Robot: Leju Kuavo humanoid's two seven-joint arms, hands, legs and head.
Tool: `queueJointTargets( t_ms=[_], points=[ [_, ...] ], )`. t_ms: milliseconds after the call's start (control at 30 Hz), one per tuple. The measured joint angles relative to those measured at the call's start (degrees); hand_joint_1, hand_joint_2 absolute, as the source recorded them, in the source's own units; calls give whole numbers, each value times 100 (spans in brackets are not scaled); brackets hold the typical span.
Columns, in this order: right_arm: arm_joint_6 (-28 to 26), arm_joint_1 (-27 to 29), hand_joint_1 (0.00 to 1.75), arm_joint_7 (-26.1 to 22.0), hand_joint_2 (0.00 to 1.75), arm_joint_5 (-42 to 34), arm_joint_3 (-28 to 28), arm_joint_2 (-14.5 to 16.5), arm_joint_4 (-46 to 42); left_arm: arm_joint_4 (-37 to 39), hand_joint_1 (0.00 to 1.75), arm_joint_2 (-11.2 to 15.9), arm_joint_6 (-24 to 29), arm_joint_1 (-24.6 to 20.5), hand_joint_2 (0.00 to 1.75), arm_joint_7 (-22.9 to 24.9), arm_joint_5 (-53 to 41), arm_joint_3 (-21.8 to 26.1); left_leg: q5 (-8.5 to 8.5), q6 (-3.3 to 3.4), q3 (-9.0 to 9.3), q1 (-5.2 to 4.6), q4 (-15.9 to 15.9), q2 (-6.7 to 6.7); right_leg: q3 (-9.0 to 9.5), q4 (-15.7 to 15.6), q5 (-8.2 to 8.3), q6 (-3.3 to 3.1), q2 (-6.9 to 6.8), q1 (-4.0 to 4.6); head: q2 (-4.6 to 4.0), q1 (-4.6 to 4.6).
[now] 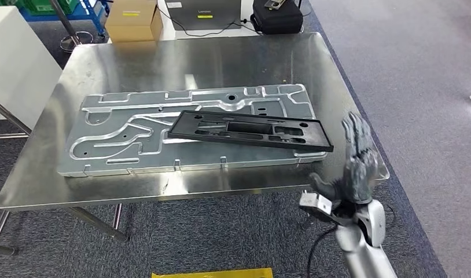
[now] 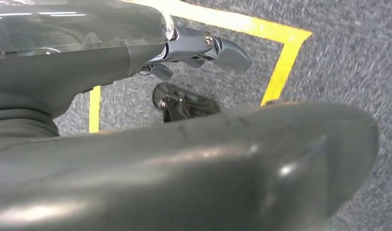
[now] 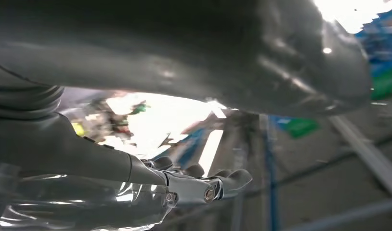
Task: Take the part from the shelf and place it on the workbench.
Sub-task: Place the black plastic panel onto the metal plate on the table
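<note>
- Part (image 1: 250, 131), black and flat, lies across the silver tray (image 1: 106, 145) on the workbench (image 1: 164, 63), tilted against the tray's long edge
- Right hand (image 1: 356, 168) is raised beside the workbench's corner, just apart from the part, fingers spread and holding nothing
- Left hand (image 2: 184, 159) hangs over the floor; its fingers look loosely curled, holding nothing
- I judge the placing done; draw the right hand away without brushing the part

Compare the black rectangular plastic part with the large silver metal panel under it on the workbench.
The black rectangular plastic part is dark, matte and much smaller; the large silver metal panel is shiny and far broader. The black part lies on top, slightly skewed; the panel rests directly on the steel workbench. Both are flat, with cut-outs.
</note>
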Motion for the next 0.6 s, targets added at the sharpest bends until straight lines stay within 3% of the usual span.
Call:
queueJointTargets(
  t_ms=[67,100,200,233,267,300,367,433,533,567,600],
  points=[
    [3,500,0,112,0,56,-368,-56,-199,0,0,-26,-18,8,0,-22,-29,44,-126,-47,-19,-5,93,26,9,-30,22,-52,-3,-25,0,-6],
    [9,752,0,195,0,96,-558,-81,-242,0,0,-35,-32,10,0,-33,-50,60,-293,-72,-71,-6,271,47,11,-51,36,-76,-21,-40,0,-12],
    [146,1536,0,302,0,324,-1251,-102,-237,0,0,-45,-70,21,0,-46,-134,87,-961,-128,-365,14,1255,103,-22,-57,57,-108,-95,-35,0,-26],
    [214,1742,0,284,0,430,-1505,-85,-194,0,0,-45,-76,29,0,-42,-163,92,-1060,-130,-397,16,1470,108,-51,-45,68,-114,-110,-28,0,-26],
    [269,1900,0,243,0,530,-1752,-56,-144,0,0,-44,-78,36,0,-37,-182,99,-1049,-119,-332,15,1483,109,-85,-29,84,-119,-112,-21,0,-25],
    [305,2010,0,188,0,610,-1967,-19,-97,0,0,-43,-80,39,0,-32,-204,109,-937,-94,-155,7,1262,109,-116,-14,101,-121,-103,-14,0,-25],
    [356,2166,0,72,0,724,-2286,66,-45,-3,0,-31,-83,20,0,-28,-227,129,-656,9,383,-33,416,109,-151,3,145,-110,-80,-3,0,-22],
    [448,2249,0,12,0,819,-2535,149,-14,-10,0,-19,-92,-13,0,-30,-245,145,-518,103,687,-91,-131,125,-162,1,201,-57,-70,-18,0,-23],
    [686,2284,0,2,0,1028,-2843,269,110,-20,0,-13,-104,-30,0,-35,-281,182,-391,171,673,-124,-235,150,-164,-28,290,57,-66,-53,0,-24],
    [736,2283,0,-21,0,1130,-2976,308,232,-22,0,-14,-111,-36,0,-39,-297,197,-318,196,650,-110,-274,162,-182,9,225,88,-58,-57,0,-21],
    [747,2270,0,-64,0,1237,-3128,348,401,-24,0,-15,-118,-40,0,-42,-309,211,-240,221,610,-94,-312,174,-228,140,52,113,-49,-58,0,-16]
  ],
)
